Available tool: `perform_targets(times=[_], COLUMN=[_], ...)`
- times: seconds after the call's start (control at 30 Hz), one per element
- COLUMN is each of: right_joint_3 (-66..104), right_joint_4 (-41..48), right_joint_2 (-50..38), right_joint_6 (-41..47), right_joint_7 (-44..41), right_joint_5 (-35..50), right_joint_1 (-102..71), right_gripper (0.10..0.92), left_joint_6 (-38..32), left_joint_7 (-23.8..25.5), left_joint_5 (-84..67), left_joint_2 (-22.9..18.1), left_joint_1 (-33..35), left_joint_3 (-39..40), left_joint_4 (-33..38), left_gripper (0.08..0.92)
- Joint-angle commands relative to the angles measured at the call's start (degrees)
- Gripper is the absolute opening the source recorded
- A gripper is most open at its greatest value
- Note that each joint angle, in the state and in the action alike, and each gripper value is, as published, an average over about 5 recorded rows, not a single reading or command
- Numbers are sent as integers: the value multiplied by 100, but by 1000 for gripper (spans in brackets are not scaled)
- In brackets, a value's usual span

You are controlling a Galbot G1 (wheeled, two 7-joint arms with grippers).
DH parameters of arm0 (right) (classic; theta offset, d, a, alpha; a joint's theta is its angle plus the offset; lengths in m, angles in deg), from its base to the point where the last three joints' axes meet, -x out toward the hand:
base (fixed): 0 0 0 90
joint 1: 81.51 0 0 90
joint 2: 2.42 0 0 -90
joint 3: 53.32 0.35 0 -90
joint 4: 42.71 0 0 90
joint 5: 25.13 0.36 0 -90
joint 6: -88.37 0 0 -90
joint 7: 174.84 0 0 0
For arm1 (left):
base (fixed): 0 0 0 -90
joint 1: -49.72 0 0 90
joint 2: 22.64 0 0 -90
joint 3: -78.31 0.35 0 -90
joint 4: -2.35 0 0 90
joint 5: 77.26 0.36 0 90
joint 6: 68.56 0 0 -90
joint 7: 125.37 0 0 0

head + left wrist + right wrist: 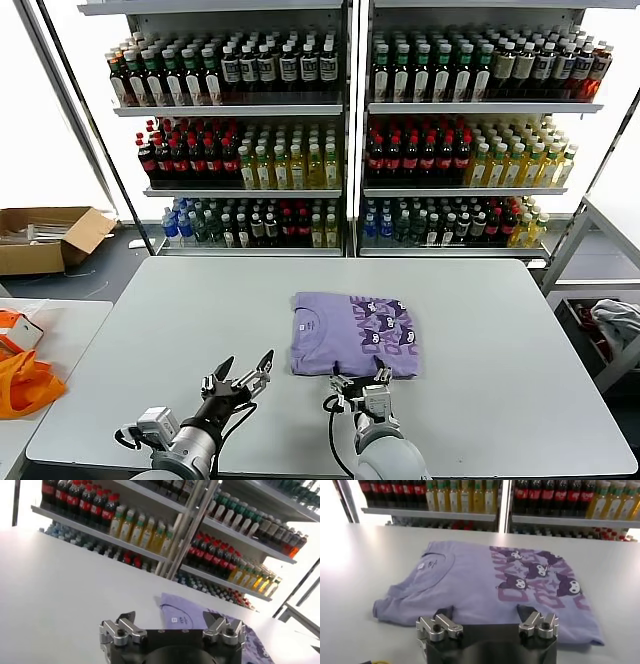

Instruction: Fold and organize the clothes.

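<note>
Far left, off the main table: an orange bag (22,380) on a side surface, a cardboard box (45,236) on the floor beyond it. Neither part of the job.

Near left of the white table (150,340): left gripper (240,376), jaws spread wide, nothing between them, hovering over bare tabletop and angled toward the shirt's near left corner without touching it. In its wrist view, fingers (122,630) apart with the shirt's collar end lying farther off.

Centre of the table: lavender T-shirt (353,335), lying flat as a compact rectangle, collar and label on the left, dark purple cartoon print on the right, sleeves tucked out of sight. Looks folded at least once already, edges fairly square, a little slack at the near left corner in the right wrist view (485,587).

Just right of the left gripper, at the shirt's near edge: right gripper (363,384), likewise released and empty, fingertips poised right beside the near hem.

Likely step: fold finished, the right gripper leaving the near edge. Next move, by judgement: move the open right gripper off to the right, away from the shirt, so the stack stays square.

Behind, far side: shelves of bottled drinks (340,130).
</note>
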Motion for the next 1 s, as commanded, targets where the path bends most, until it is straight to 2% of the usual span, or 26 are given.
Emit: perform_targets(times=[0.03,0.2,0.37,0.63,1.0], right_joint_3=[9,447,1237,2639,3254], right_joint_4=[122,-778,-1301,-1370,-1458], right_joint_2=[19,-266,-653,-1073,-1018], right_joint_6=[15,23,11,-368,-508], right_joint_7=[-35,-32,-303,-1205,-1350], right_joint_5=[22,116,69,98,276], right_joint_1=[179,228,-45,-682,-812], right_gripper=[823,823,823,823,823], left_joint_6=[9,-78,-294,-479,-529], left_joint_7=[-9,25,72,105,118], left_joint_5=[43,189,538,980,1191], left_joint_2=[18,39,4,-63,-79], left_joint_1=[14,102,143,3,-85], left_joint_3=[-37,-157,-214,-169,-194], left_joint_4=[14,120,156,34,0], left_gripper=[822,823,822,823,823])
